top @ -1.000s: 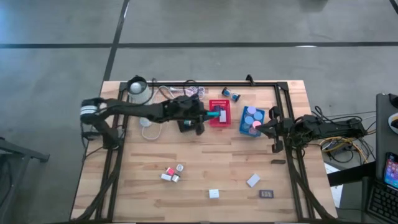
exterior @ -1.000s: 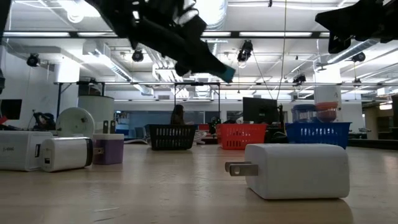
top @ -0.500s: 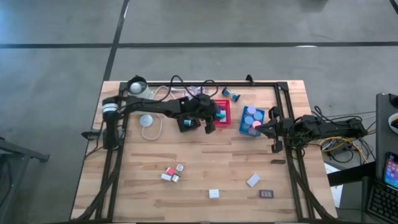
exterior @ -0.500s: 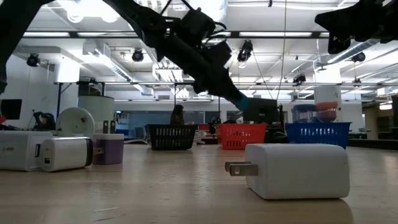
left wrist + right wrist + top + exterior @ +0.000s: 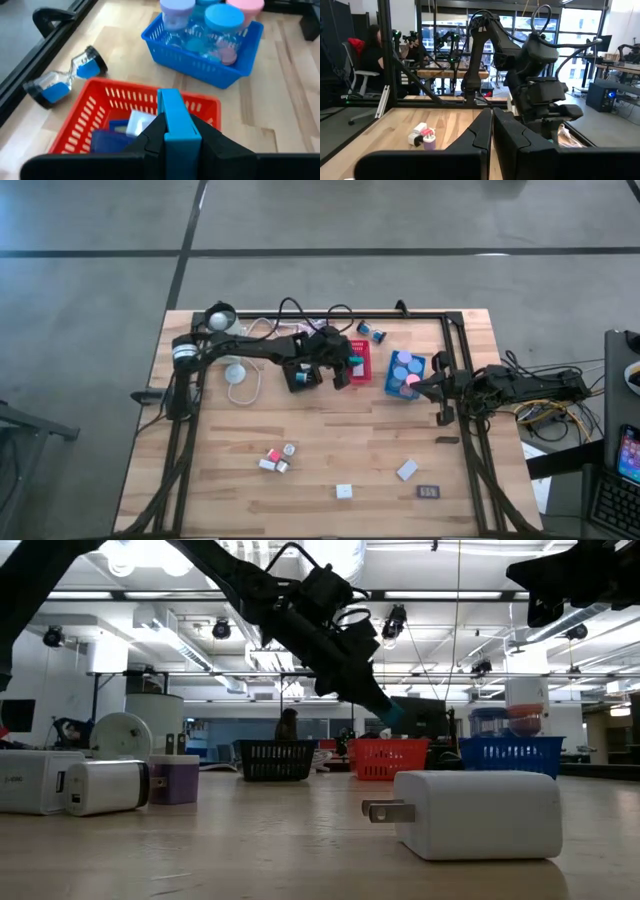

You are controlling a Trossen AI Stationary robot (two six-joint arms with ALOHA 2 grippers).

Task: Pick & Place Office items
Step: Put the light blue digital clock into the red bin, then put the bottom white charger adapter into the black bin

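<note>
L hand [image 5: 178, 131] is gripping the teal block [image 5: 176, 115], now lowering it over the red tray [image 5: 90, 112] instead of approaching; drop looks imminent. R hand [image 5: 491, 131] is idling shut at surface edge.
</note>
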